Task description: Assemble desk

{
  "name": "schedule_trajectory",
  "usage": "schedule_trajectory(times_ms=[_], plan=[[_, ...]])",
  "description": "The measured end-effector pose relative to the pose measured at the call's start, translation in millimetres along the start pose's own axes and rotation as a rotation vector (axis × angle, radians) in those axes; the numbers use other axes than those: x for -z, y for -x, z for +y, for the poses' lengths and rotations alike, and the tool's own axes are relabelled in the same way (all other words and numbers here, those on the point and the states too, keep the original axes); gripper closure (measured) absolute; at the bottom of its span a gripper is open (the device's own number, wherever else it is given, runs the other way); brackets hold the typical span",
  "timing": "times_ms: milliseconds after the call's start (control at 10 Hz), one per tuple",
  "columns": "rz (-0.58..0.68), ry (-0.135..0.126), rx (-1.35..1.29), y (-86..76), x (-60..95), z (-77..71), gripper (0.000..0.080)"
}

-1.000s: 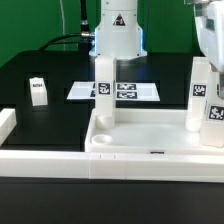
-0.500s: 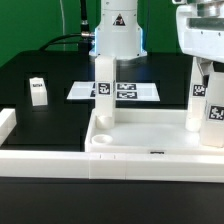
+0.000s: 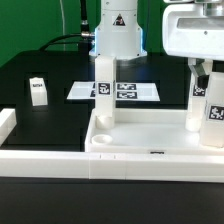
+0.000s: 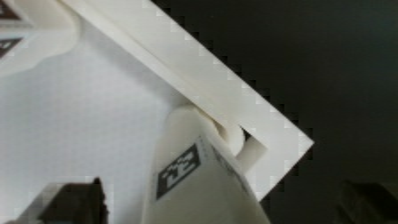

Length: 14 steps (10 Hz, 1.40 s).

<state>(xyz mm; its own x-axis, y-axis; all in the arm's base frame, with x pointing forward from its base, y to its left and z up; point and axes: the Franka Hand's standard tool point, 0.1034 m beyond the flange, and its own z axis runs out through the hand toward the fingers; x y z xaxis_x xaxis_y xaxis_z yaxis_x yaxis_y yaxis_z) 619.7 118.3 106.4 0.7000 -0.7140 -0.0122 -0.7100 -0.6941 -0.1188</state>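
Arm poised over the right-hand leg, fingers spread

The arm [image 3: 190,30] hangs pointing down at the exterior view's upper right, just above a leg [image 3: 197,100] standing in the tray [image 3: 150,128], which lies near the front of the black tabletop [image 3: 60,115]. The wrist view alone shows the fingers [image 4: 71,200] wide apart, either side of that leg in the tray's corner and clear of it. Both views show a second upright leg; only the exterior view shows a loose leg [image 3: 38,91] well apart on the exterior view's left, and the marker board [image 3: 140,91]
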Motion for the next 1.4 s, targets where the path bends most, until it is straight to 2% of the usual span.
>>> schedule_trajectory(times_ms=[500,700,1000,1100,1200,1300,1400], plan=[[0.011,0.016,0.364,-1.3,0.0,1.2,0.0151],[0.033,0.049,0.533,-6.1,1.6,3.1,0.0151],[0.041,0.062,0.713,-9.6,3.6,2.4,0.0151],[0.042,0.061,0.702,-9.3,3.6,2.2,0.0197],[0.042,0.061,0.702,-9.3,3.6,2.2,0.0197],[0.042,0.061,0.702,-9.3,3.6,2.2,0.0380],[0.042,0.061,0.697,-9.4,3.6,2.2,0.0380]])
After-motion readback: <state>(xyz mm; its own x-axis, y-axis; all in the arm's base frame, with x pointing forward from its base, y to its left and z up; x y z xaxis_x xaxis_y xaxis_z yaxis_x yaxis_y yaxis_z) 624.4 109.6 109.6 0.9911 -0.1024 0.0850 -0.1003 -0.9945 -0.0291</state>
